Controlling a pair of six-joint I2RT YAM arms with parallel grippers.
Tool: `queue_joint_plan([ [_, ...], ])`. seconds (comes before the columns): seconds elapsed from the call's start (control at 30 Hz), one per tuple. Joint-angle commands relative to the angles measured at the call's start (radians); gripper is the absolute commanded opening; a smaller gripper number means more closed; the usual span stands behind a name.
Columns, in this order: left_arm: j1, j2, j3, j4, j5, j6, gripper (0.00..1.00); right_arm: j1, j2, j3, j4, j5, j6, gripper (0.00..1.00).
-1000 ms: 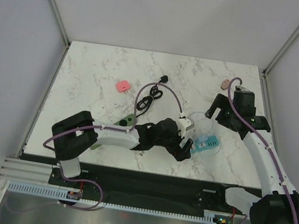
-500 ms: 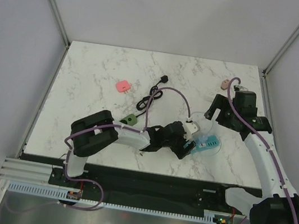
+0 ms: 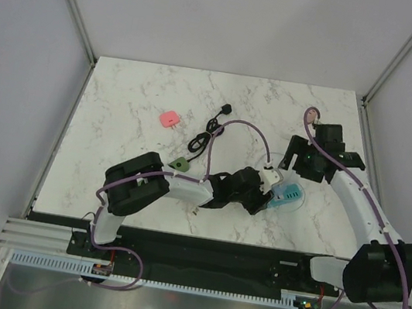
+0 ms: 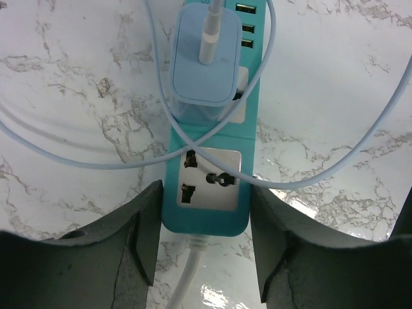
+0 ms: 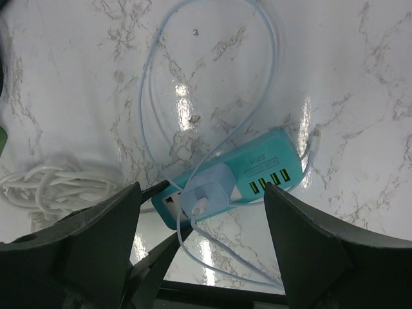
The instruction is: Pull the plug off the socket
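My left gripper (image 4: 205, 239) has pushed in toward the right since a second ago, and its jaws are now clamped on the sides of the near end of the teal power strip (image 4: 207, 193), which lies right of centre, close to the near edge of the desk. The light-blue charger plug (image 4: 203, 71) is still seated in the strip, with its pale cable (image 4: 322, 172) looping across the free socket. My right gripper (image 5: 203, 238) has drifted a little toward the near edge and hangs above the plug, jaws wide apart and touching nothing. The strip itself has barely shifted. The pink block (image 3: 169, 119) and the black cord (image 3: 208, 133) sit unmoved, farther toward the far left.
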Motion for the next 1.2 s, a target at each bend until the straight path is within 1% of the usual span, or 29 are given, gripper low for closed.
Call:
queue_joint_plan([
  [0.0,-0.002,0.010,0.009,0.045,-0.022,0.039,0.48,-0.001,0.022,-0.009,-0.008,-0.019,-0.030,0.85],
  [0.03,-0.002,0.009,0.006,0.049,-0.022,0.039,0.46,-0.001,0.026,-0.010,-0.005,-0.027,-0.040,0.85],
  [0.07,-0.003,0.009,-0.001,0.054,-0.023,0.039,0.41,-0.002,0.031,-0.010,-0.006,-0.030,-0.044,0.85],
  [0.2,-0.002,-0.011,-0.034,0.084,-0.022,0.042,0.32,-0.001,0.059,-0.012,0.000,-0.044,-0.047,0.84],
  [0.23,-0.002,-0.016,-0.043,0.097,-0.022,0.042,0.31,-0.001,0.063,-0.017,0.010,-0.054,-0.046,0.83],
  [0.27,-0.002,-0.025,-0.058,0.112,-0.022,0.042,0.27,-0.001,0.068,-0.017,0.015,-0.077,-0.047,0.82],
  [0.3,-0.002,-0.028,-0.061,0.115,-0.022,0.041,0.25,0.001,0.079,-0.018,0.017,-0.093,-0.047,0.78],
  [0.37,-0.003,-0.031,-0.060,0.114,-0.019,0.041,0.20,0.012,0.088,-0.018,0.024,-0.103,-0.047,0.76],
  [0.43,-0.002,-0.028,-0.057,0.109,-0.016,0.041,0.16,0.036,0.103,-0.020,0.024,-0.105,-0.055,0.76],
  [0.47,-0.003,-0.028,-0.060,0.109,-0.016,0.041,0.12,0.045,0.111,-0.021,0.021,-0.105,-0.060,0.76],
  [0.63,-0.002,-0.040,-0.077,0.129,-0.014,0.041,0.03,0.059,0.131,-0.055,0.021,-0.099,-0.078,0.77],
  [0.73,-0.002,-0.052,-0.095,0.147,-0.012,0.041,0.02,0.059,0.138,-0.073,0.021,-0.084,-0.089,0.77],
  [0.87,-0.003,-0.056,-0.106,0.160,-0.009,0.041,0.02,0.064,0.145,-0.096,0.030,-0.102,-0.087,0.76],
  [1.0,-0.002,-0.053,-0.106,0.161,-0.011,0.041,0.02,0.079,0.140,-0.119,0.038,-0.099,-0.083,0.71],
  [1.1,0.000,-0.053,-0.106,0.163,-0.012,0.041,0.02,0.084,0.142,-0.132,0.049,-0.079,-0.064,0.65],
  [1.17,0.000,-0.053,-0.106,0.163,-0.012,0.039,0.02,0.087,0.142,-0.136,0.067,-0.073,-0.046,0.65],
])
